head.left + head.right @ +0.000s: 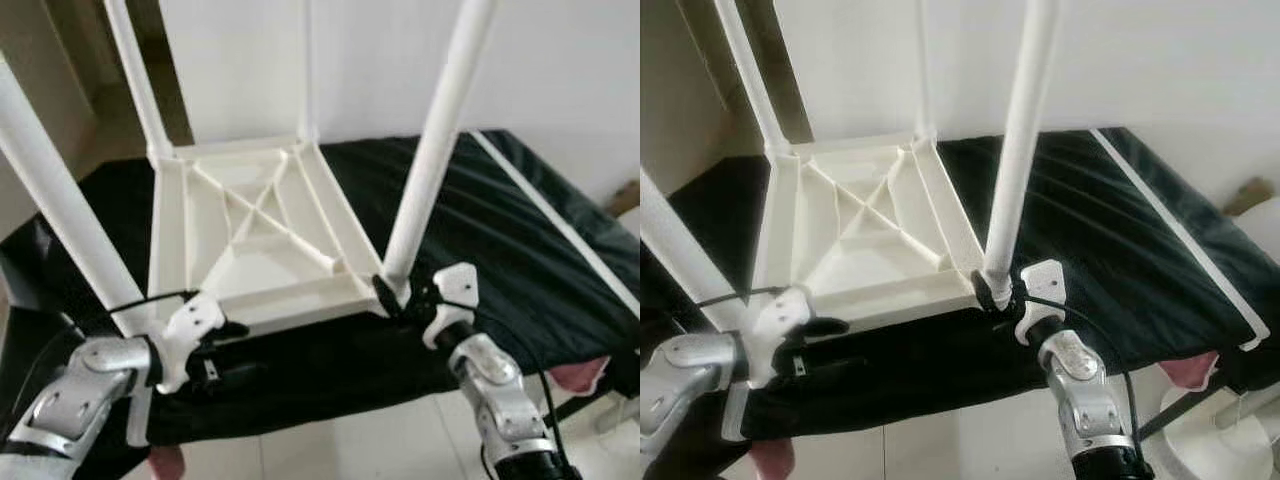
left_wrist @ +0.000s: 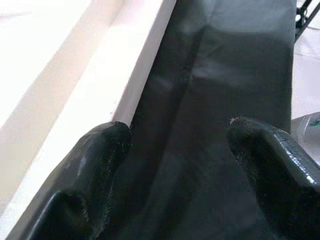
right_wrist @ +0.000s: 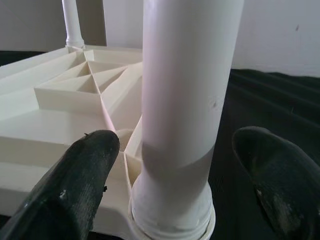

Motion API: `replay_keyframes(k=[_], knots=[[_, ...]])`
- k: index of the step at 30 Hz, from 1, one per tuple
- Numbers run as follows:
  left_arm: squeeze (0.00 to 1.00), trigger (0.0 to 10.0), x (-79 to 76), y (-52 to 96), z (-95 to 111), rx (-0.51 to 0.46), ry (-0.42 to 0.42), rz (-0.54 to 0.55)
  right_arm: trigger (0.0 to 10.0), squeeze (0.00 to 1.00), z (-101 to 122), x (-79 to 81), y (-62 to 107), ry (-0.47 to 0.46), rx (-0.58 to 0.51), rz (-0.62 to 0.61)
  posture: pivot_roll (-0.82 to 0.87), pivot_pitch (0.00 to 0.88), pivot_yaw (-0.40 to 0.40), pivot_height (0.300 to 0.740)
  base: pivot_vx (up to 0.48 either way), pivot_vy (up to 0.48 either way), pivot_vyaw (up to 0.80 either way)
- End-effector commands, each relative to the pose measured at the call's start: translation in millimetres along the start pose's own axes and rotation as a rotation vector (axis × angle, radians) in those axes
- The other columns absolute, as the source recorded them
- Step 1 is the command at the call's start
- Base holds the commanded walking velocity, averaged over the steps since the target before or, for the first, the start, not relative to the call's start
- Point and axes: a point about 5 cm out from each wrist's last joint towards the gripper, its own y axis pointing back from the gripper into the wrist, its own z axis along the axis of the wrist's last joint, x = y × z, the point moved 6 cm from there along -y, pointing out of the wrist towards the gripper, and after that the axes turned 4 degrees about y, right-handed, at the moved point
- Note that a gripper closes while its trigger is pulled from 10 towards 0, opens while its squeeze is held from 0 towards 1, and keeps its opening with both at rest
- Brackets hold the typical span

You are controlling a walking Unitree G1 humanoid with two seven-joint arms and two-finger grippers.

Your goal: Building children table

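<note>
The little white table point(image 1: 255, 235) was laid upside down on a black cloth point(image 1: 500, 250), with its legs pointing up. The leg-fitting step was judged to be in hand. The right gripper point(image 3: 175, 180) was held with its jaws open, and the near right leg point(image 3: 182, 100) stood between them at its socket, not squeezed. The left gripper point(image 2: 175, 165) was kept with jaws open too, with the table's edge just beside one jaw. Next, the right gripper would likely draw back from the leg. Crossed ribs were seen under the tabletop.
</note>
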Motion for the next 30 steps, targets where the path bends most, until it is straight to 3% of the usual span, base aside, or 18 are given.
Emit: replay_keyframes(k=[1,8,9,11,12,13,16,21,23,26,30], knots=[[0.0,10.0,12.6,1.5,-2.2,0.026,-0.025,0.035,10.0,0.0,-3.1,-1.5,0.1,0.003,0.017,0.011,0.01,0.0,-0.005,0.74,0.0,0.0,0.0],[0.0,10.0,3.0,0.5,7.5,-0.015,-0.014,-0.013,10.0,0.0,-1.7,0.7,6.5,0.002,0.019,0.019,0.01,0.0,-0.003,0.74,0.0,0.0,0.0],[0.0,10.0,-6.6,-0.6,9.8,-0.03,0.001,-0.048,10.0,0.0,-3.2,2.3,9.7,0.0,0.023,0.02,0.01,0.0,-0.002,0.74,0.0,0.0,0.0],[0.0,10.0,-47.9,-5.5,14.4,-0.074,0.037,-0.186,10.0,0.0,-9.8,9.3,20.6,-0.012,0.04,0.021,0.01,0.0,-0.001,0.74,0.0,0.0,0.0],[0.0,10.0,-47.9,-5.5,14.4,-0.074,0.037,-0.186,10.0,0.0,-9.8,9.3,20.6,-0.012,0.04,0.021,0.01,0.0,-0.001,0.74,0.0,0.0,0.0],[0.0,10.0,-74.4,-10.3,19.2,-0.119,0.073,-0.262,10.0,0.0,-14.2,15.2,28.4,-0.032,0.049,0.019,0.01,0.0,-0.003,0.74,0.0,0.0,0.0],[0.0,10.0,-90.1,-21.6,22.8,-0.165,0.132,-0.271,10.0,0.0,-19.2,18.1,37.6,-0.051,0.057,-0.016,0.01,0.0,-0.001,0.74,0.0,0.0,0.0],[0.0,10.0,-91.5,-29.5,22.7,-0.18,0.139,-0.24,10.0,0.0,-20.5,16.8,42.2,-0.058,0.059,-0.048,0.01,0.0,-0.001,0.74,0.0,0.0,0.0],[0.0,10.0,-75.0,-47.6,31.9,-0.238,0.165,-0.109,10.0,0.0,-20.8,9.3,49.4,-0.06,0.059,-0.109,0.01,0.0,0.005,0.74,0.0,0.0,0.0],[0.0,10.0,-69.7,-50.8,38.2,-0.259,0.178,-0.07,10.0,0.0,-19.3,5.0,50.6,-0.059,0.057,-0.121,0.0,0.0,0.01,0.74,0.0,0.0,0.0],[0.0,10.0,-77.2,-54.4,51.9,-0.287,0.174,-0.111,10.0,0.0,-14.6,-6.9,45.7,-0.018,0.048,-0.117,-0.01,0.0,0.016,0.74,0.0,0.0,0.0]])
